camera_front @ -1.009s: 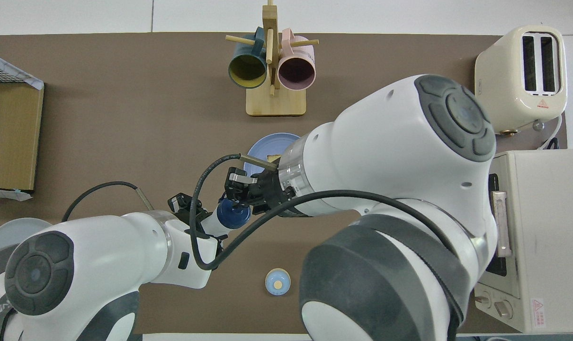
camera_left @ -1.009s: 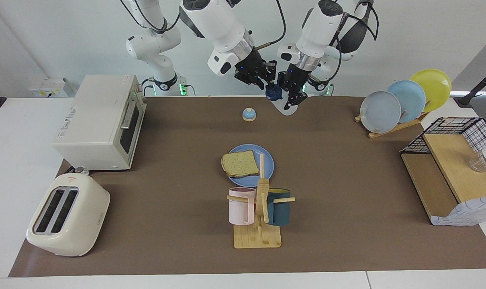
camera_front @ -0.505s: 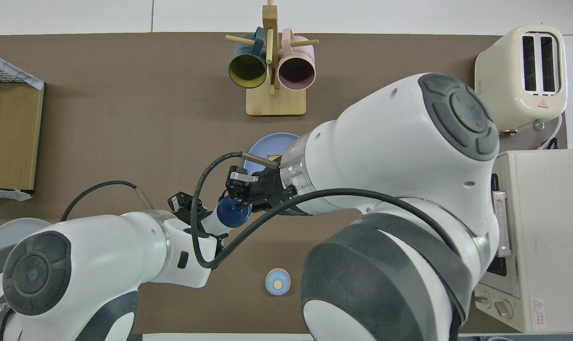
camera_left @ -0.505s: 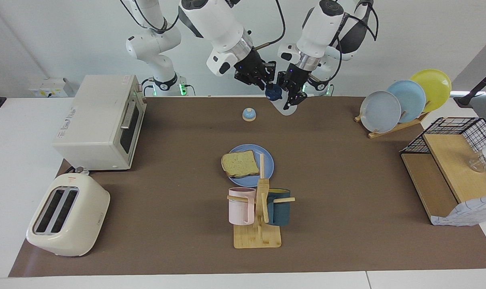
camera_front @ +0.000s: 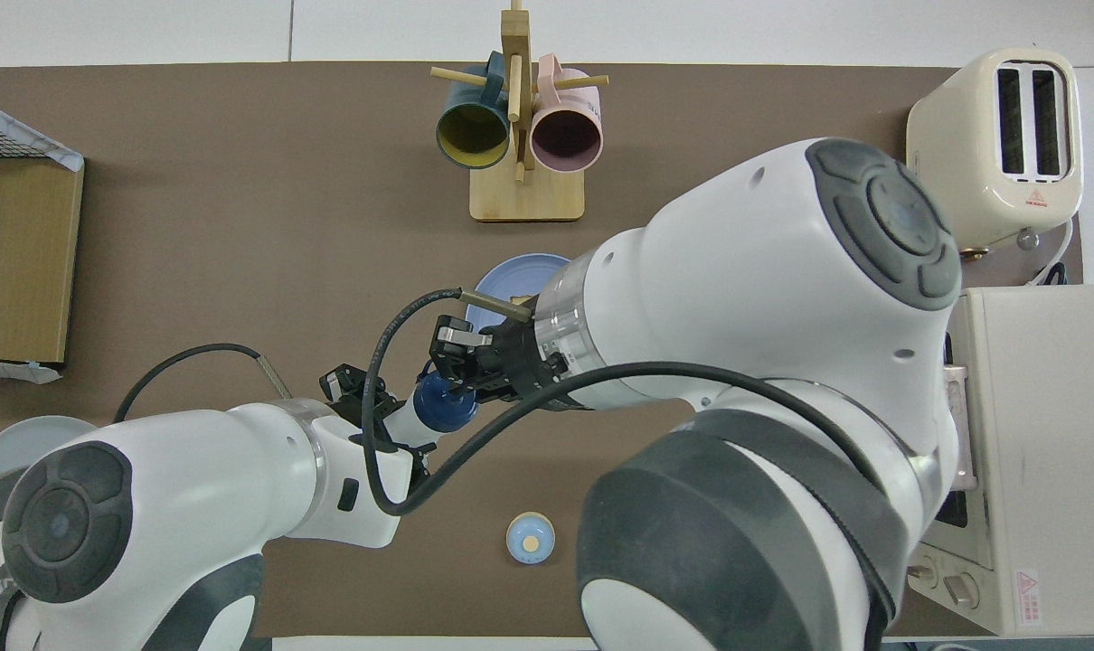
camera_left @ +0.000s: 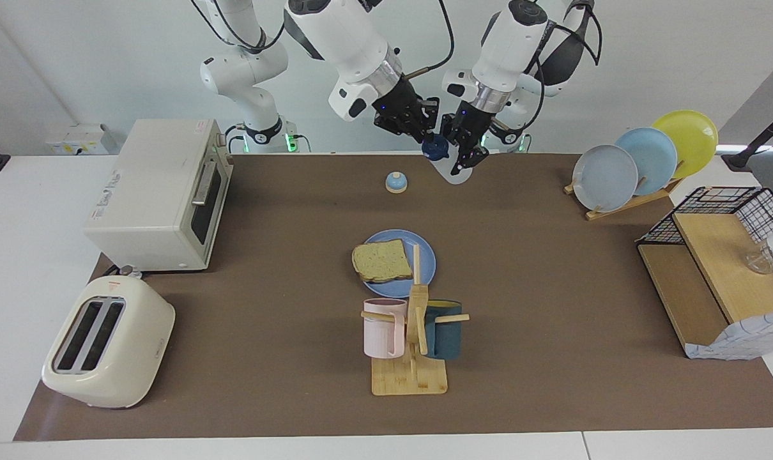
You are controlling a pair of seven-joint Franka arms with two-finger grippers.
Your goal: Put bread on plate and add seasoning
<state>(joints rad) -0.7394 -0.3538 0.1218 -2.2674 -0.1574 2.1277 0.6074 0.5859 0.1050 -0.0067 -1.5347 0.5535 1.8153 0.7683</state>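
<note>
The bread (camera_left: 381, 260) lies on the medium-blue plate (camera_left: 425, 252) at the table's middle. In the overhead view only the plate's rim (camera_front: 511, 274) shows; the right arm hides the bread. My left gripper (camera_left: 466, 151) is shut on the seasoning bottle (camera_left: 449, 170) and holds it tilted in the air over the robots' edge of the table. It also shows in the overhead view, left gripper (camera_front: 377, 418) on the bottle (camera_front: 410, 419). My right gripper (camera_left: 427, 132) is closing on its navy cap (camera_left: 435, 149), seen in the overhead view as right gripper (camera_front: 453, 372) on the cap (camera_front: 445, 406).
A blue-domed bell (camera_left: 396, 182) stands near the robots. A mug rack (camera_left: 411, 358) with two mugs stands just farther than the plate. An oven (camera_left: 160, 191) and toaster (camera_left: 105, 342) are at the right arm's end; a plate rack (camera_left: 642, 160) and wire shelf (camera_left: 719, 268) are at the left arm's end.
Both grippers stay at the bottle. The right gripper has narrowed slightly; the bottle has barely moved.
</note>
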